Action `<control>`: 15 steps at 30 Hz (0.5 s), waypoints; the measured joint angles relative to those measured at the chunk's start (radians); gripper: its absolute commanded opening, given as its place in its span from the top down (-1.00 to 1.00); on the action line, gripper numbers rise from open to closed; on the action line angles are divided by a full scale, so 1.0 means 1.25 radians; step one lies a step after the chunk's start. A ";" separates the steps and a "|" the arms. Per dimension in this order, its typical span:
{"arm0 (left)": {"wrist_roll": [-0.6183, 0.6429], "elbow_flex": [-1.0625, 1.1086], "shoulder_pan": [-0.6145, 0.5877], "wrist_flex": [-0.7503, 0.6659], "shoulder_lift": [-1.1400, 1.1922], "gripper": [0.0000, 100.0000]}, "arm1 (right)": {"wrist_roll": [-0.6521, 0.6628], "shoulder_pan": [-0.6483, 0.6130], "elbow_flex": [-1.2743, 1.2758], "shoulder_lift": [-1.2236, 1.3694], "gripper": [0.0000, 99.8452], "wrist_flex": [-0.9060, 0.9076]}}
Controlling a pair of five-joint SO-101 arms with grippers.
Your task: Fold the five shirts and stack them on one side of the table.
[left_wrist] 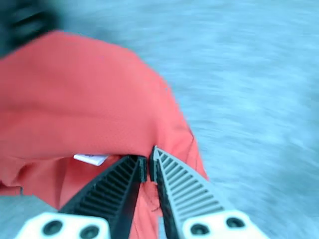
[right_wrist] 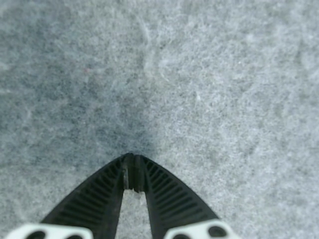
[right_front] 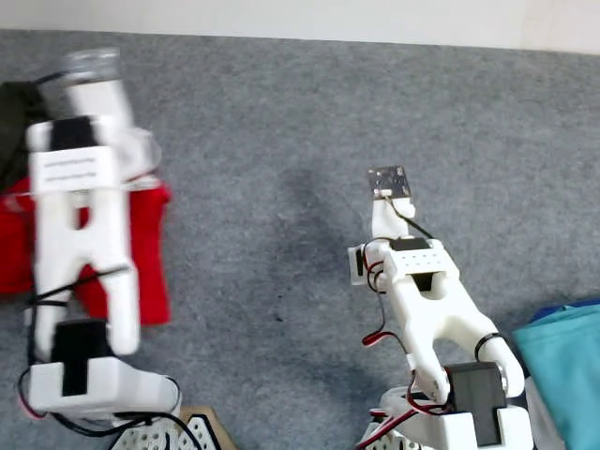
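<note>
The high camera looks almost straight down on the grey bench point(right_front: 281, 112) from well above, taking in most of its width. The left wrist camera sits just behind the left tool point(left_wrist: 149, 167) and faces along it, close over the red shirt point(left_wrist: 75, 99), which the high view also covers. The right wrist camera looks past the right tool point(right_wrist: 133, 172) at bare bench felt from close up.

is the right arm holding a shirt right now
No, the right gripper has its fingers shut with nothing between them, above the bare grey table.
</note>
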 measured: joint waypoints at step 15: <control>0.002 0.000 0.377 0.000 -0.001 0.34 | 0.000 0.000 0.000 0.000 0.98 -0.020</control>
